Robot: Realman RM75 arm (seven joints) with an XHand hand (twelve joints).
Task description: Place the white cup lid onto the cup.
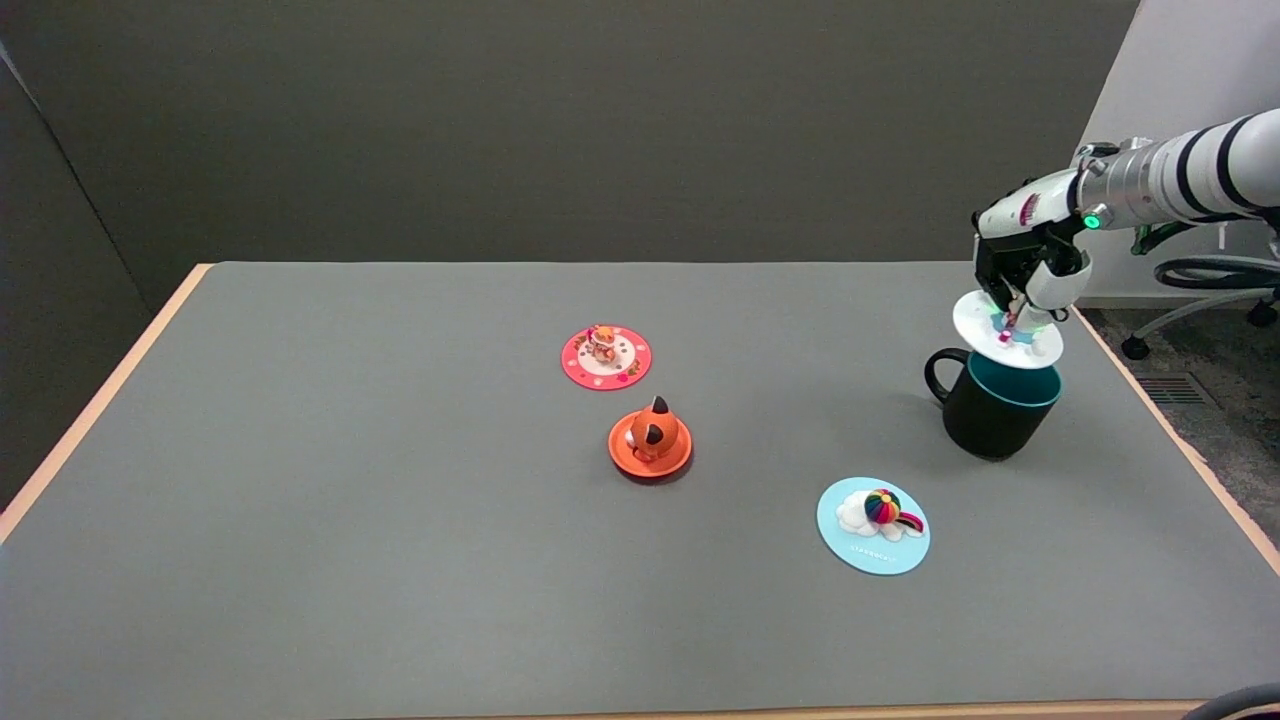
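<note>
On the desk [400,560], three lids [650,443] lie left of the cup [990,415]; a fourth lid [1005,330] hangs just above it

Grey bench [400,560] edged in pale wood. Black cup [990,415], teal inside. White cup lid [975,322] at right. Pink lid [606,357] with white centre; orange lid [650,444]; light blue lid [873,526], white cloud, rainbow-striped ball. Black-and-white hand [1030,270], upper right.

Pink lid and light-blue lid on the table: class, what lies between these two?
The orange lid with a cat-shaped knob lies roughly between the pink lid and light-blue lid, nearer the pink one, in the head view.
</note>
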